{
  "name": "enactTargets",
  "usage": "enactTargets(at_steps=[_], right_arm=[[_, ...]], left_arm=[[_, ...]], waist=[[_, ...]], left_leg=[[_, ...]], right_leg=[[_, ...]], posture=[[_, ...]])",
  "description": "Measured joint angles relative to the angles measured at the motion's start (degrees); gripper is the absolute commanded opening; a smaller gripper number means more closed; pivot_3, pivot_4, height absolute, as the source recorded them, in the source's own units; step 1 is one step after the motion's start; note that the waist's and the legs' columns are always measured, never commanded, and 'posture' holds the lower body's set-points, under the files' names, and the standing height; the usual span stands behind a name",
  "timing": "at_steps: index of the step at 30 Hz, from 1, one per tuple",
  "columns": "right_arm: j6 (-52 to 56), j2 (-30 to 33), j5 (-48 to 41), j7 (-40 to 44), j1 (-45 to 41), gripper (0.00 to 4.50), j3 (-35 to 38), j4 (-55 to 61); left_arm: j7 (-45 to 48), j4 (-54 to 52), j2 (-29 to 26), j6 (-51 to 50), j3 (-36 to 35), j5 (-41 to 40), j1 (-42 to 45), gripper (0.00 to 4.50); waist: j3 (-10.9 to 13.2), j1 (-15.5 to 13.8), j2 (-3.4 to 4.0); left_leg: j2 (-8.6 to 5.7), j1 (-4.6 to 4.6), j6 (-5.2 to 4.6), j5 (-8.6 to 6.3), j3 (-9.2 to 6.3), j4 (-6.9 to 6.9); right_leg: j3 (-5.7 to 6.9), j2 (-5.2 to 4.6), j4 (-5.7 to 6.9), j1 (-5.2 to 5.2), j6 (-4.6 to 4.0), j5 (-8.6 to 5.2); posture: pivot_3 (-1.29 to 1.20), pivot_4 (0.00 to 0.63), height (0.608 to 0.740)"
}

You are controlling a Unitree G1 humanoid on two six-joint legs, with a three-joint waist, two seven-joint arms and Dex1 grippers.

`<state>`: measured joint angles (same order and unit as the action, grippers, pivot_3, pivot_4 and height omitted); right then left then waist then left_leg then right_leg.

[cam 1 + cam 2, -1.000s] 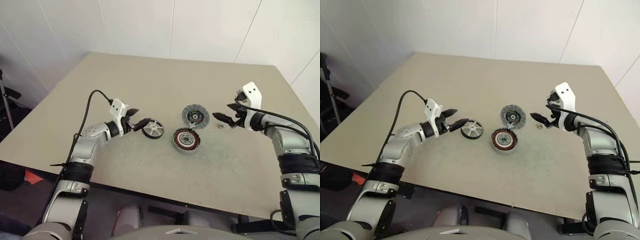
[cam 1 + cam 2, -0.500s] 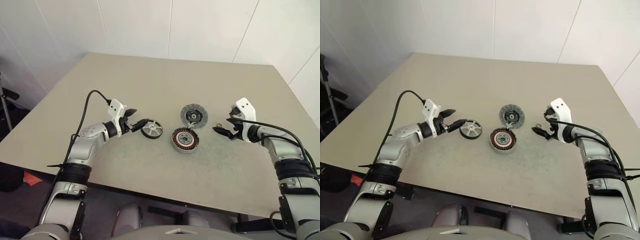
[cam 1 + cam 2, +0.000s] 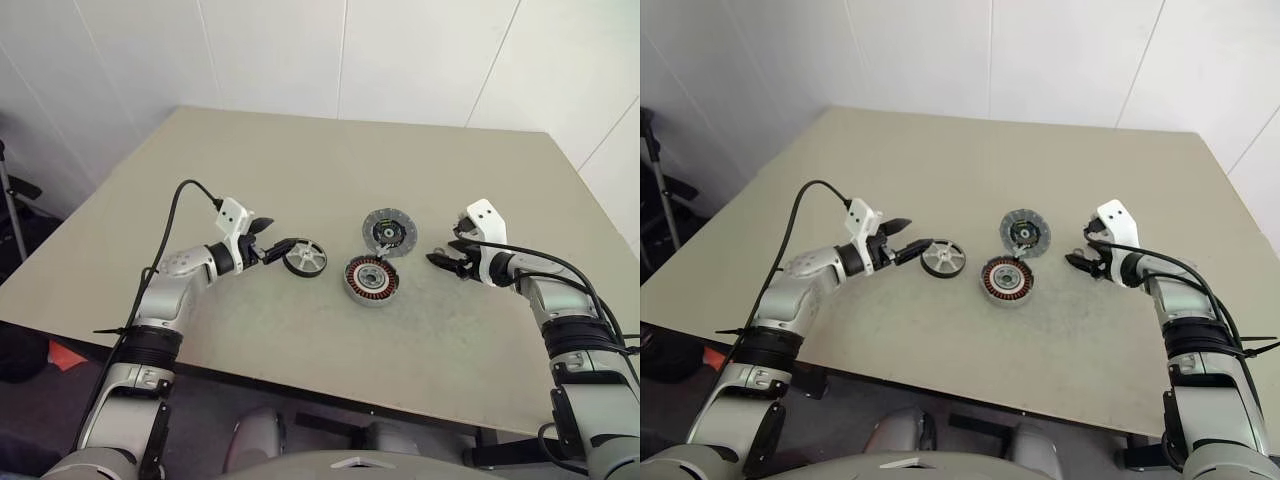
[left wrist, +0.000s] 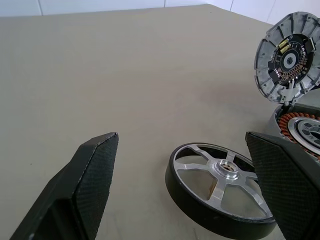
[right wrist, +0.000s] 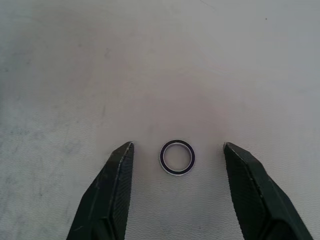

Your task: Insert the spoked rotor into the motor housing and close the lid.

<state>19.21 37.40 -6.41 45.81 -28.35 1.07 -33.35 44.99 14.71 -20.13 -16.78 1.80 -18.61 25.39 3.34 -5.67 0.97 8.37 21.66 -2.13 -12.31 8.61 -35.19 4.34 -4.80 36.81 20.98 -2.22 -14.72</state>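
A: Spoked rotor (image 4: 222, 189)?
B: Black rim, silver spokes and hub; flat on the table (image 3: 300, 160), left of the motor housing (image 3: 372, 280), whose lid (image 3: 389, 231) stands open.
A: Grippers?
B: Left gripper (image 4: 187, 175) wide open, above the table beside the rotor, holding nothing. Right gripper (image 5: 177, 170) open, empty; its wrist view reveals a small ring (image 5: 177, 157) between its fingers.

On the table (image 3: 300, 160) lie one spoked rotor (image 3: 305, 259), one motor housing (image 3: 371, 281) with one lid (image 3: 389, 232), and seemingly one small ring (image 5: 177, 157).
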Motion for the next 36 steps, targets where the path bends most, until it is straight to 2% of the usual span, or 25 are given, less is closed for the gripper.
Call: enactTargets(at_steps=[5, 8, 13, 23, 29, 36], right_arm=[[-1.9, 0.2, 1.2, -0.4, -0.2, 2.61, -0.6, -0.5], [-2.0, 0.2, 1.2, -0.5, -0.2, 2.09, -0.6, -0.7], [-2.5, 0.2, 1.9, -0.6, -0.3, 0.57, -1.3, -0.8], [-1.9, 0.2, 2.0, -1.8, -0.8, 0.56, -1.3, -1.1], [-1.6, 0.6, 3.7, -10.1, -3.4, 0.56, 0.7, -2.0], [5.5, 1.5, -1.0, -7.6, -5.8, 0.56, 4.2, 11.9]], left_arm=[[0.0, 0.0, 0.0, 0.0, 0.0, 0.1, 0.6, 4.30], [0.0, 0.0, 0.0, 0.1, 0.0, 0.2, 1.2, 4.30], [0.0, 0.1, -0.1, 0.1, 0.0, 0.5, 1.2, 4.30], [0.0, 0.1, -0.1, 0.1, 0.0, 0.8, 1.2, 4.30], [0.0, 0.1, -0.1, 0.3, -0.1, 0.9, 1.2, 4.30], [-0.2, 0.3, 0.2, 0.7, -0.1, 1.0, 1.2, 4.30]], waist=[[0.0, 0.0, 0.00], [0.0, 0.0, 0.00], [0.0, 0.0, 0.00], [0.0, 0.0, -0.01], [0.0, 0.2, 0.01], [0.0, 0.1, 0.04]], left_leg=[[0.00, -0.03, 0.06, -0.03, 0.00, 0.00], [0.00, -0.04, 0.05, -0.03, 0.00, 0.00], [0.00, -0.07, 0.08, -0.06, 0.00, 0.00], [0.00, -0.13, 0.09, -0.06, 0.00, 0.02], [0.01, 0.05, 0.24, 0.03, 0.03, 0.12], [0.34, 0.27, -0.02, 0.09, 0.07, 0.19]], right_leg=[[0.00, 0.00, 0.00, -0.02, 0.01, 0.00], [0.00, 0.00, 0.00, -0.04, 0.01, 0.00], [0.00, 0.00, -0.01, -0.08, 0.01, 0.00], [0.00, 0.00, -0.04, -0.14, 0.01, 0.00], [0.00, 0.00, -0.04, 0.14, 0.03, 0.01], [0.03, 0.28, -0.11, 0.38, 0.00, 0.00]], posture=[[0.00, 0.000, 0.740], [0.00, 0.000, 0.740], [0.00, 0.000, 0.740], [0.00, 0.000, 0.740], [0.00, 0.000, 0.740], [0.00, 0.000, 0.740]])
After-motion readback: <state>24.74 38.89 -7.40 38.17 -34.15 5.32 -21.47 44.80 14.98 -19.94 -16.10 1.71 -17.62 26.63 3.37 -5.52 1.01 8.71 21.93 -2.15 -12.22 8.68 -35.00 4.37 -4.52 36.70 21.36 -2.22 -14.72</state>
